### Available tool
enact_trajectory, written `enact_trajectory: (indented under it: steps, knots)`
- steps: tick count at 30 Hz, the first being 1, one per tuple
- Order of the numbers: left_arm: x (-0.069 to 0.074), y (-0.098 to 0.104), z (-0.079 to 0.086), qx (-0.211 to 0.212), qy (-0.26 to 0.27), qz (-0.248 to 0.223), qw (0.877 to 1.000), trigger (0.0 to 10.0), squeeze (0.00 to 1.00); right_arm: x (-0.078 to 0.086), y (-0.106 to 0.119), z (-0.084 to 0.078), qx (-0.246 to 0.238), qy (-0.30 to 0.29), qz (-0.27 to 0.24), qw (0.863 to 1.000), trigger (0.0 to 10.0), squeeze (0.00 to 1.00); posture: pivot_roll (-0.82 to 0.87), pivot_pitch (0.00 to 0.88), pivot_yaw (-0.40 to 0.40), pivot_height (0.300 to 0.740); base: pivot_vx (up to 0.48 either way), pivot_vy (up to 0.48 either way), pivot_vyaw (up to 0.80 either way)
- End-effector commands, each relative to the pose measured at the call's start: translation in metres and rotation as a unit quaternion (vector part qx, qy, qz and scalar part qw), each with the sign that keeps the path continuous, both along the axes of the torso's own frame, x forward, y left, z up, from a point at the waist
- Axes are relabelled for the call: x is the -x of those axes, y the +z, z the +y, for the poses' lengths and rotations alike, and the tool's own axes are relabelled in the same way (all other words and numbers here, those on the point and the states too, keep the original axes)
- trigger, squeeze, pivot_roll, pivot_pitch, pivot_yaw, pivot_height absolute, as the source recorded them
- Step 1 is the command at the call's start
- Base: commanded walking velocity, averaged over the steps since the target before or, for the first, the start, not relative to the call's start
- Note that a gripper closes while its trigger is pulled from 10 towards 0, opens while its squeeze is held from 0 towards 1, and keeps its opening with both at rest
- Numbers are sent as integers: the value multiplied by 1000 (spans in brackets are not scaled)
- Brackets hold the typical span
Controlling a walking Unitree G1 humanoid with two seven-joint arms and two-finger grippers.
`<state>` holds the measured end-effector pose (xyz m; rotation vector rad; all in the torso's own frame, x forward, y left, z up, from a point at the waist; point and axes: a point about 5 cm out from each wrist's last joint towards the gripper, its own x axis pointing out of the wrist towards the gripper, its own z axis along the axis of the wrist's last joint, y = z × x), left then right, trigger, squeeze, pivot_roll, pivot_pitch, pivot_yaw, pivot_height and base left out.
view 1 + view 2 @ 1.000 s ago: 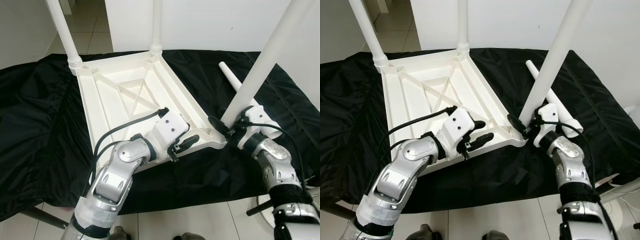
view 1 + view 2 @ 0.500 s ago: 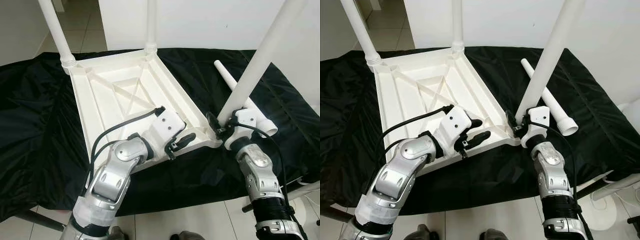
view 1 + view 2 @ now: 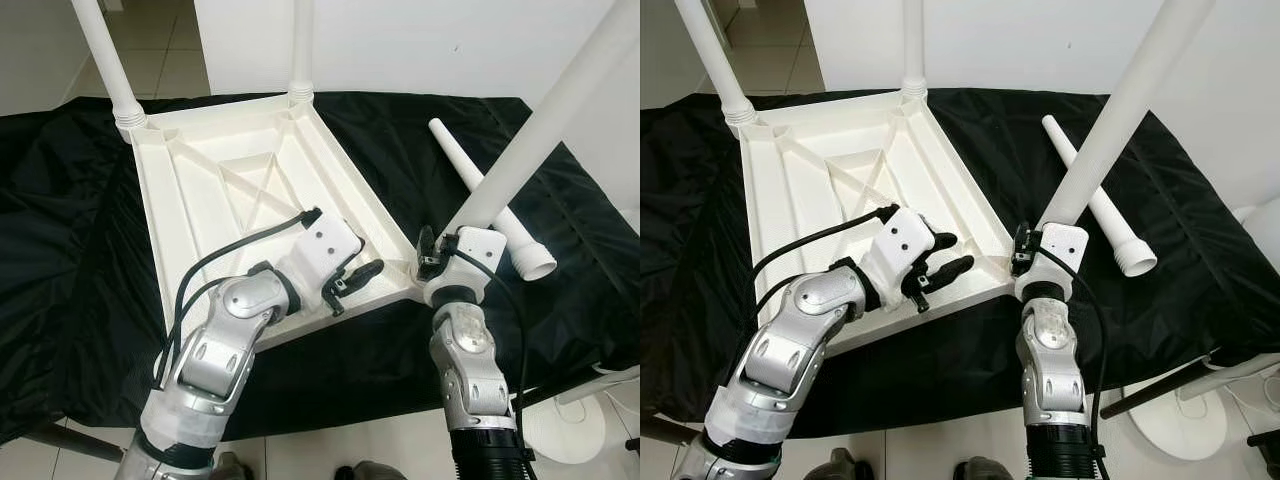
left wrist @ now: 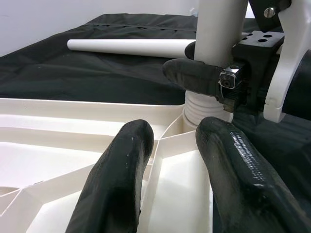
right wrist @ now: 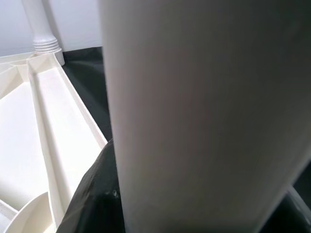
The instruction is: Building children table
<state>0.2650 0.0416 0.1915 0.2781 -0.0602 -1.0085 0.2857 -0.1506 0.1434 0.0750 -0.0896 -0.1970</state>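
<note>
Upturned tabletop (image 3: 240, 190) lay on black-draped counter (image 3: 60, 250). Left end effector (image 3: 352, 281) unclenched, hovering near rim. Right end effector (image 3: 436, 256) clamped third leg (image 3: 545, 125) at near-right socket for seating. Spare leg (image 3: 490, 200) lay right.

A white plastic tabletop (image 3: 215, 190) is seen upside down, two legs (image 3: 100, 50) fitted upright at its far corners, a third leg (image 3: 545, 120) tilted at the near right corner, a fourth leg (image 3: 490, 205) lying at right.

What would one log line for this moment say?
right gripper: shut on white plastic table leg at corner socket | left gripper: open over upturned white tabletop
</note>
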Motion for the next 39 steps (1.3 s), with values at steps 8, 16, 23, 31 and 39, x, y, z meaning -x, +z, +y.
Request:
enact_trajectory:
  steps: [8,16,23,31,39]
  knots:
    - [-8,2,2,2,51,-20,998,10000,0,2,-10,-3,-13,0,25,1000,10000,475,-85,26,-10,740,0,0,0]
    - [-7,2,1,2,50,-22,999,10000,0,-1,-1,-17,5,45,-6,999,10000,1000,-86,15,-14,740,0,0,0]
    - [-7,1,0,2,52,-24,998,10000,0,-8,3,-32,33,113,-9,993,10000,0,-90,6,-21,740,0,0,0]
    - [-8,-1,-2,-2,51,-22,998,10000,0,-15,5,-42,81,254,-12,964,10000,0,-92,10,-15,740,0,0,0]
    - [-9,-1,-4,-2,52,-25,998,10000,0,-20,6,-45,101,353,-1,930,10000,0,-92,11,-20,740,0,0,0]
